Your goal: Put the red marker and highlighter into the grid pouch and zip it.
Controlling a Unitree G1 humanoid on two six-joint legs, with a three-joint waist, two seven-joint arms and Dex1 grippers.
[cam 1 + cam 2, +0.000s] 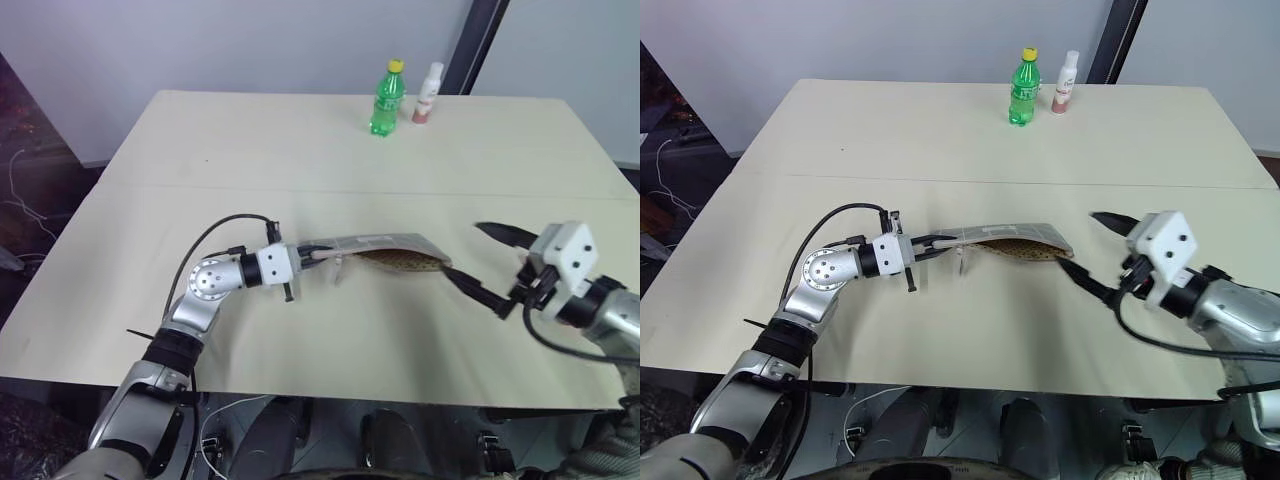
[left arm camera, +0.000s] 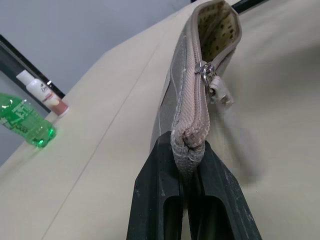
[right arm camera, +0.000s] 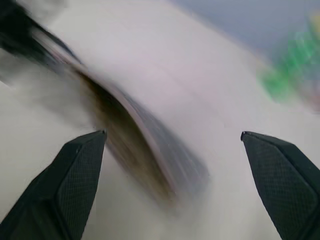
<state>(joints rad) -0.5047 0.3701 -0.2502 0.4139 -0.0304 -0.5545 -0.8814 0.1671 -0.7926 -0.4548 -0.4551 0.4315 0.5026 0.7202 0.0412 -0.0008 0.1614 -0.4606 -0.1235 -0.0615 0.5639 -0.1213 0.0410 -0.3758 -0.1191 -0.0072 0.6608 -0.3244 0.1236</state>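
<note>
While the left gripper [image 1: 303, 256] pointed right, clenched on the grid pouch [image 1: 385, 252], the right gripper [image 1: 488, 268] hung spread wide beside it.

Green bottle [image 1: 386, 98] with its yellow cap stands upright at the table's [image 1: 300, 150] far edge, well beyond both grippers. Small white bottle [image 1: 428, 93] sits just beside it, upright too.
</note>
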